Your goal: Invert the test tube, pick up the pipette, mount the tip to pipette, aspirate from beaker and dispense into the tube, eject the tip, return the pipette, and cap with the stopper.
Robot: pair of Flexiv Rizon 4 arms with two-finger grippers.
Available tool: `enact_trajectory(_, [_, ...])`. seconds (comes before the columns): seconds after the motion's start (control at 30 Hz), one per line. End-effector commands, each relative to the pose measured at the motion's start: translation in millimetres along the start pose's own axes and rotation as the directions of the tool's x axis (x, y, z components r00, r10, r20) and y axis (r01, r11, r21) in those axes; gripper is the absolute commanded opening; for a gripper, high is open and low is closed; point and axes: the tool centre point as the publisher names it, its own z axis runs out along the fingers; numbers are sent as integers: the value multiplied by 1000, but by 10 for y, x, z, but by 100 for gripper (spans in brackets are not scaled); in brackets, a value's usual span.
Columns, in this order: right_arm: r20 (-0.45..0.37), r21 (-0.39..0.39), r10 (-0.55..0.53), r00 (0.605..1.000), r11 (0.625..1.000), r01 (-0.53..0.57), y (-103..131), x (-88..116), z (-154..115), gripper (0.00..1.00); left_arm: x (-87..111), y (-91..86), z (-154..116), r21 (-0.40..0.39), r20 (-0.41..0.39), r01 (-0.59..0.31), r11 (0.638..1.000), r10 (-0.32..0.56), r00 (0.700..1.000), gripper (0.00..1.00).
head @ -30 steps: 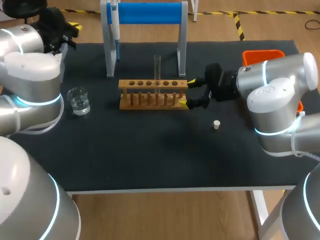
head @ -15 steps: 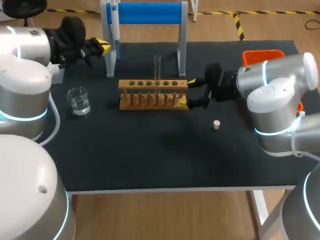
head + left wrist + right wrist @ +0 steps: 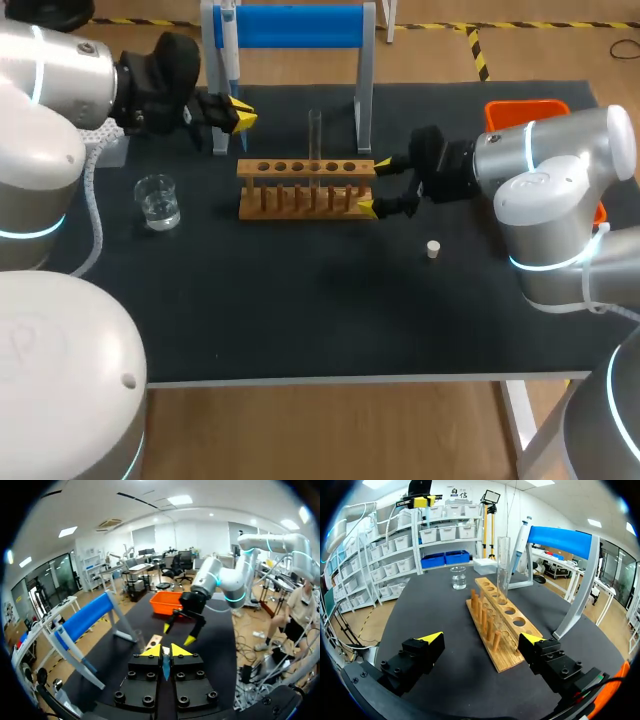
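The left gripper (image 3: 240, 115), tips closed on a blue pipette tip behind the wooden rack's (image 3: 306, 187) left end, could knock the pipette (image 3: 229, 50) off its stand (image 3: 300, 25) behind the rack unless it spreads first, while the right gripper (image 3: 377, 186) stands wide apart at the rack's right end, the test tube (image 3: 315, 135) upright in the rack.

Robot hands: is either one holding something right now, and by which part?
A blue pipette tip is held between the left hand's fingertips. The right hand is open at the wooden rack's end without gripping it; the left hand is closed on the tip near the pipette.

Black table (image 3: 300, 320) bears rack (image 3: 305, 168), beaker (image 3: 157, 200), stopper (image 3: 433, 249) (stand (image 3: 365, 90) behind)
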Motion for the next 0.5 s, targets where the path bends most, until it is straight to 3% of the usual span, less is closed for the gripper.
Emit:
enact_trajectory(0.03, [-3,2,0,1000,1000,0,1,-3,-8,100,86,-136,185,-104,-48,-17,994,12,999,0])
enact_trajectory(0.5, [-3,2,0,1000,1000,0,1,-3,-8,100,437,-443,578,-120,-133,-41,992,25,991,0])
